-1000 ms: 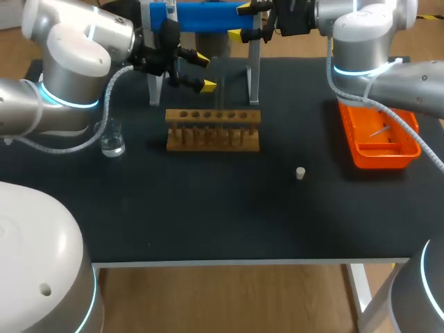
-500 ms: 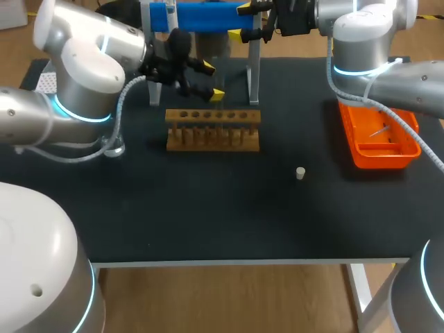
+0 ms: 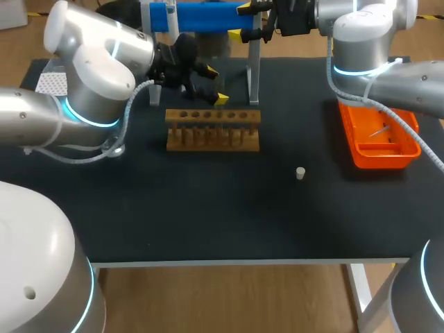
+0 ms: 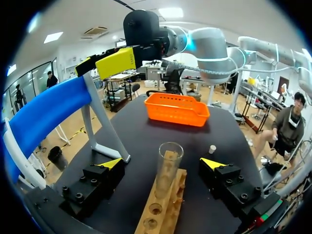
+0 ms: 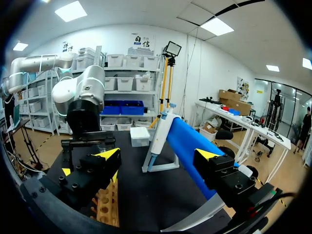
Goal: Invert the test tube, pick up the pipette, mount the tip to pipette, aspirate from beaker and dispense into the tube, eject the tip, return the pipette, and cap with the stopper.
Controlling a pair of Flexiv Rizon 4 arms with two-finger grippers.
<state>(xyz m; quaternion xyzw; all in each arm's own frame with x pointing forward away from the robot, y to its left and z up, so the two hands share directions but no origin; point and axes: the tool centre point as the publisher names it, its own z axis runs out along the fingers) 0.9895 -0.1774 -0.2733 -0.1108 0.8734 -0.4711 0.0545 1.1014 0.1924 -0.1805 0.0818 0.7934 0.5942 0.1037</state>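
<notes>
Step in hand: the first one, inverting the test tube. No later step showed any sign of having begun.

The left gripper [image 3: 215, 84] hung over the middle of the wooden rack [image 3: 213, 130], at the back of the table [image 3: 208, 208]. In the left wrist view the test tube [image 4: 168, 170] stood upright in the rack, between the gripper's fingers. Both yellow tips stood off from the glass, one on each side, so the jaws were open and held nothing. Whether the tube's upper end was its mouth or its base could not be settled.

The right gripper [image 3: 241, 21] sat at the pipette [image 3: 201, 17], which lay on its stand [image 3: 254, 76] behind the rack. In the right wrist view the fingers were spread wide, with the blue body close to one and clear of the other – open, nothing gripped.

The stopper [image 3: 300, 173] stood alone on the table, well apart from the rack. The orange tray [image 3: 378, 149] lay to the right and held what appeared to be the tip [image 3: 379, 130]. The beaker [image 3: 116, 148] was largely hidden behind the left arm.

Judgement on the next move: close the left fingers squarely on the glass – lightly enough not to crack it – then lift it straight out of its hole before turning it. A tilted pull would risk dragging the rack.
</notes>
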